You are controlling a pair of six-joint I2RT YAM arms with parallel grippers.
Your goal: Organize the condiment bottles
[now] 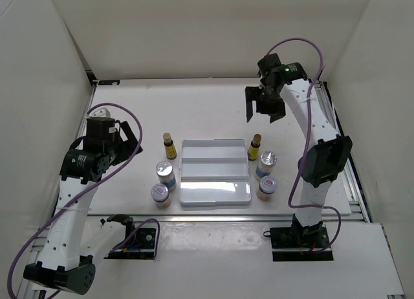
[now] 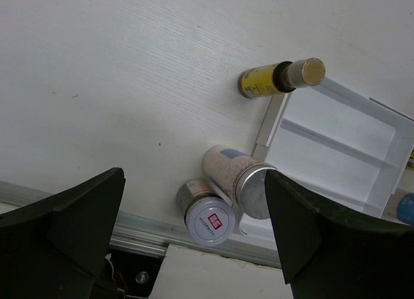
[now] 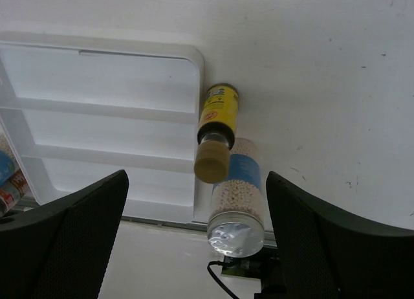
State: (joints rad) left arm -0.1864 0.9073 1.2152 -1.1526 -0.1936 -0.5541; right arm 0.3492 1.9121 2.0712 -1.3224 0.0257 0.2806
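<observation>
Top view: you have three condiment bottles (image 1: 165,175) standing on the tabletop (image 1: 207,111) at each side of the white stepped rack (image 1: 215,172).
Left wrist: left gripper (image 2: 194,179) spread wide, empty.
Right wrist: right gripper (image 3: 196,177) wide apart, empty; amber bottle (image 3: 218,114) just beside the rack.

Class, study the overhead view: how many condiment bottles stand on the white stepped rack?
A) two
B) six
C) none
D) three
C: all six condiment bottles stand on the table, three at each side of the rack, none on it.
</observation>
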